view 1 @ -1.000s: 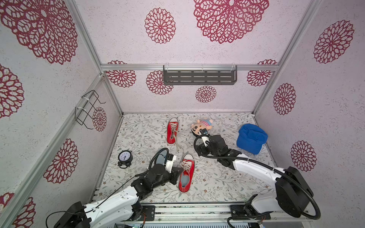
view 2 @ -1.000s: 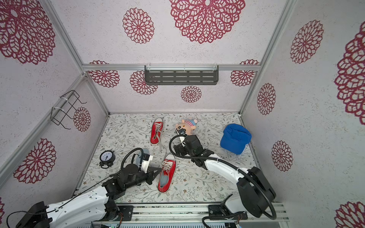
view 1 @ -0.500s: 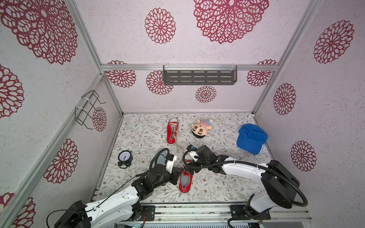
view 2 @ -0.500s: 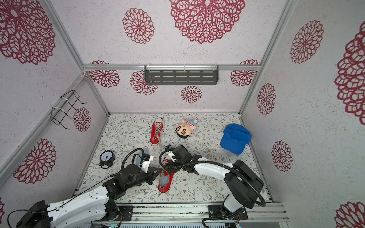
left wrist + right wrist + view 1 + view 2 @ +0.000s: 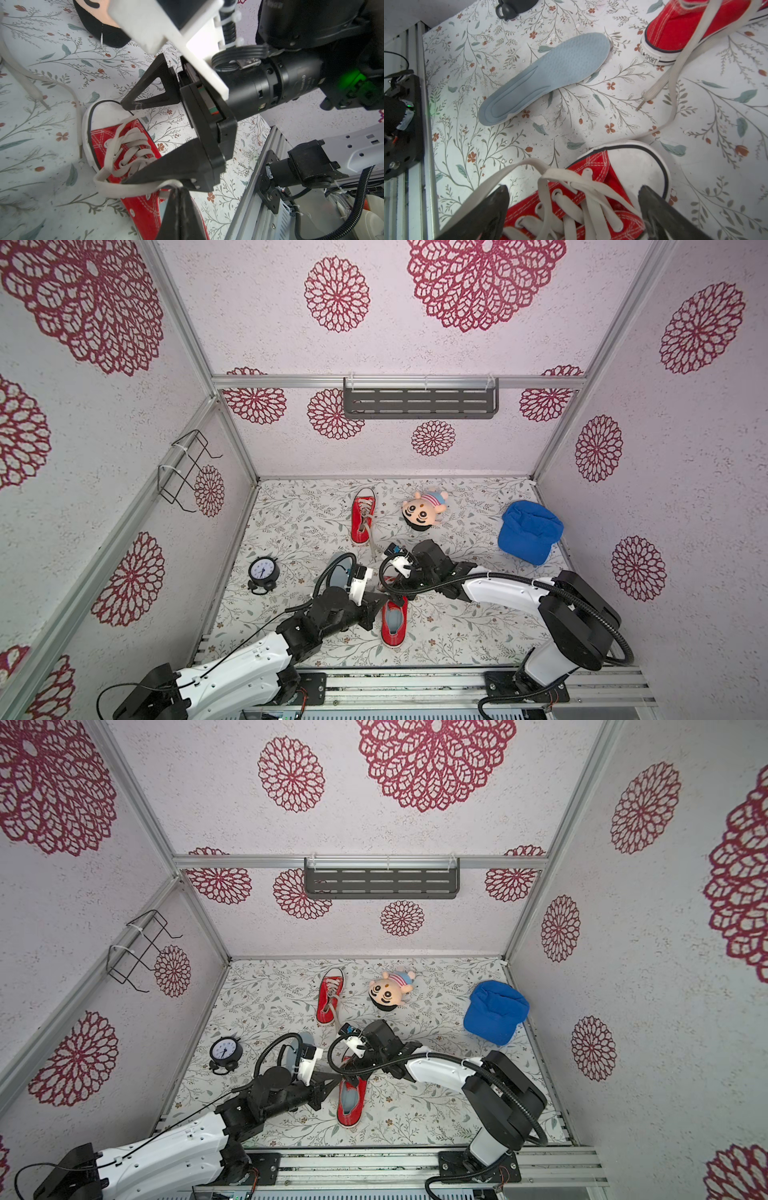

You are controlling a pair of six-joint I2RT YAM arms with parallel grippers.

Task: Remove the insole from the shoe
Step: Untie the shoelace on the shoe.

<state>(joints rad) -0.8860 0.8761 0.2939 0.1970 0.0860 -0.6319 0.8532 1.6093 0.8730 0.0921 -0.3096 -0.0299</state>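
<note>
Floral mat [image 5: 457,614]: shoe [image 5: 394,624] under spread right hand [image 5: 573,190]; left hand [image 5: 179,193] pressed together at its side.

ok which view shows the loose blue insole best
Right wrist view: the loose insole lies whole, nothing covering it. Both top views show only part of it behind the left arm. The left wrist view misses it.

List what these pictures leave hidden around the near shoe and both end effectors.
- Near shoe: front half covered by the right end effector in both top views.
- Left end effector: shut; whether it pinches anything is unclear, with a lace crossing its tip in the left wrist view.
- Its heel: cut off by the edge in the right wrist view.
</note>
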